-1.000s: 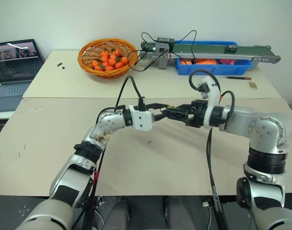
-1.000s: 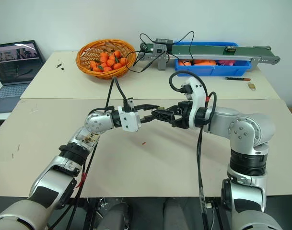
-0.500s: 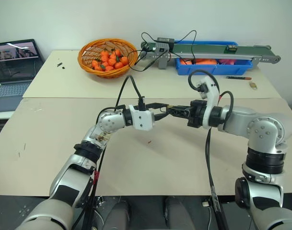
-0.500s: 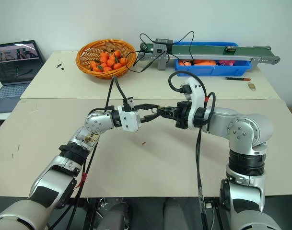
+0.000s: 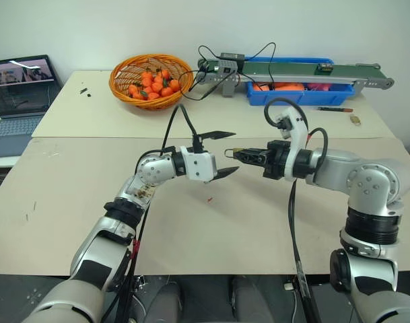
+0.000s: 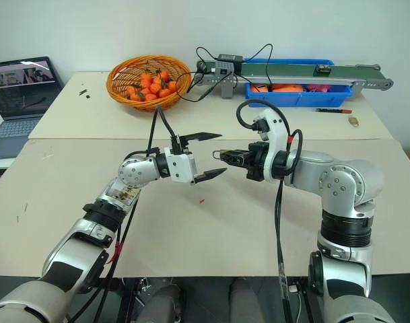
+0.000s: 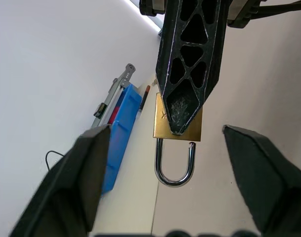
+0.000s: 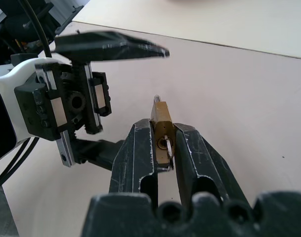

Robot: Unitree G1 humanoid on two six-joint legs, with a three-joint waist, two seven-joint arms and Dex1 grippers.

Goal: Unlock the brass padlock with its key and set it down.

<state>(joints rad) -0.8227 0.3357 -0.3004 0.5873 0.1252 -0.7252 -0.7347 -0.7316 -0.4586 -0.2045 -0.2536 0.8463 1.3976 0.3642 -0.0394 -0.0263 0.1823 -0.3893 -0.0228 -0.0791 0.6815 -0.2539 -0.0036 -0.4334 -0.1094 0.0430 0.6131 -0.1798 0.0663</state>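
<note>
**Padlock in the right claw, shackle sprung, left claw let go**

Now the brass padlock (image 8: 161,129) sits pinched between the 2 fingers of the right gripper (image 5: 240,155), held in the air above the middle of the tan table (image 5: 70,202), well clear of its surface. From the left wrist the block shows under a black finger with its silver shackle hanging free: 1 leg of the U ends in open air beside the body, so the lock looks already open. A small silvery piece shows at the face of the block between the right fingers (image 8: 140,148); it may be the key, but I cannot tell.

The left gripper (image 5: 225,152) stands just to the left of the lock, jaws spread wide, 1 finger above and 1 below, touching nothing and holding nothing.

By my reading the unlocking step is done or all but done, and the setting-down has yet to begin. The next move calls for the right arm to lower the lock to a bare patch of table and only then ease its fingers apart. The left claw should back away to the left so it does not catch the loose shackle.
</note>
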